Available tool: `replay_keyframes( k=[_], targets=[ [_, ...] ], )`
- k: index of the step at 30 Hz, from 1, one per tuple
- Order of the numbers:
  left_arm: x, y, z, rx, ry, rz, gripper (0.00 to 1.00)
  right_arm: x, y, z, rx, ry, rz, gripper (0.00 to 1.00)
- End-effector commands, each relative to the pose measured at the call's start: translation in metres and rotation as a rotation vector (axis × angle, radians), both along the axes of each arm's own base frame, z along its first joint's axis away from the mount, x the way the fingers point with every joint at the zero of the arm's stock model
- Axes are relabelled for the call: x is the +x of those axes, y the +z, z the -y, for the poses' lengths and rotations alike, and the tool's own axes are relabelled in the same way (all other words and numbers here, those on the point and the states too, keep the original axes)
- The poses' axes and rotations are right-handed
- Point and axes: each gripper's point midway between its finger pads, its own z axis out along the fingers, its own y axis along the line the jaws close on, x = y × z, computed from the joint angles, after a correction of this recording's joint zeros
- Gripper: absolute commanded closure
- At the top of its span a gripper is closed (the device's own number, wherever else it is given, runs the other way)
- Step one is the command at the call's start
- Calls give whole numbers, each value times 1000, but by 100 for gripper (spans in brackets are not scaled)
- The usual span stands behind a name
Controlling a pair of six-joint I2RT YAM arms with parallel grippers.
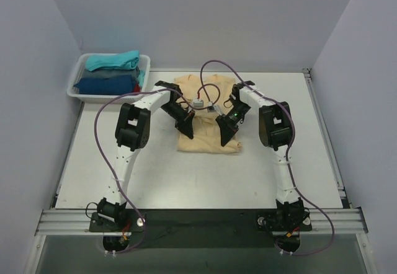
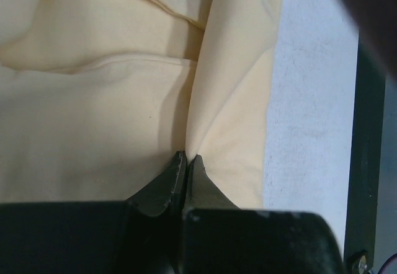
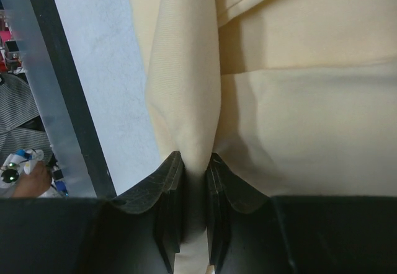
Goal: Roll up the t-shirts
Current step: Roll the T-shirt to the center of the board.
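Left gripper [image 2: 186, 157]: closed on a raised fold of the light tan cloth t-shirt [image 1: 208, 142].
Right gripper [image 3: 195, 159]: clamped on another fold of it.
Tan shirt: lay mid-way on the white table [image 1: 186, 181], between both arms.
Other shirts: teal bundle [image 1: 111, 60] and dark blue bundle [image 1: 102, 85] sat in the white plastic basket [image 1: 73, 83], far left.

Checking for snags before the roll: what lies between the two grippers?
Only cloth of the tan t-shirt lies between the left gripper and right gripper, each pinching it; the top external view shows this.
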Motion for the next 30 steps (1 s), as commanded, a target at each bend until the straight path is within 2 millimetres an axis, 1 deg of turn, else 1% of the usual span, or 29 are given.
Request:
replay_keyframes(
  k=[1,2,3,4,7,8,11,15,16,18,21,22,23,25,27,28,29,30],
  targets=[
    [-40,10,-35,96,-83,-90,100,-4,10,9,-122,-60,-168,82],
    [-41,10,-37,95,-77,-95,100,-9,10,10,-123,-58,-225,82],
    [-45,9,-38,92,-68,-109,100,-3,16,8,-95,-57,-210,82],
    [-40,13,-38,74,-47,-81,100,-5,19,8,-68,-48,-228,82],
    [-38,22,-36,38,6,-67,100,-3,30,10,8,-71,-216,80],
    [-38,26,-35,31,17,-65,100,-2,37,11,29,-77,-199,80],
    [-41,32,-34,19,45,-48,100,-2,49,6,79,-87,-181,81],
    [-43,38,-35,17,72,-15,100,-5,62,-6,129,-92,-172,82],
    [-41,42,-34,9,78,10,100,-5,66,-10,146,-91,-165,82],
    [-45,42,-36,23,90,-3,100,-6,72,-16,165,-74,-141,82],
    [-45,37,-39,56,108,-7,100,-4,66,-17,140,-68,-149,81],
    [-40,33,-38,60,114,10,100,-5,63,-18,131,-64,-158,81],
    [-36,31,-39,78,133,15,100,-6,55,-15,105,-63,-178,81],
    [-26,27,-37,81,134,51,100,-8,46,-11,68,-90,-231,81],
    [-15,24,-39,103,136,82,100,-8,43,-9,62,-125,-274,81],
    [-17,16,-40,120,130,54,100,-7,38,-6,46,-147,-306,81],
    [-16,14,-41,124,124,48,100,-8,36,-5,37,-153,-318,81],
    [-13,17,-39,127,125,41,100,-9,33,-4,29,-156,-329,81]
  ],
)
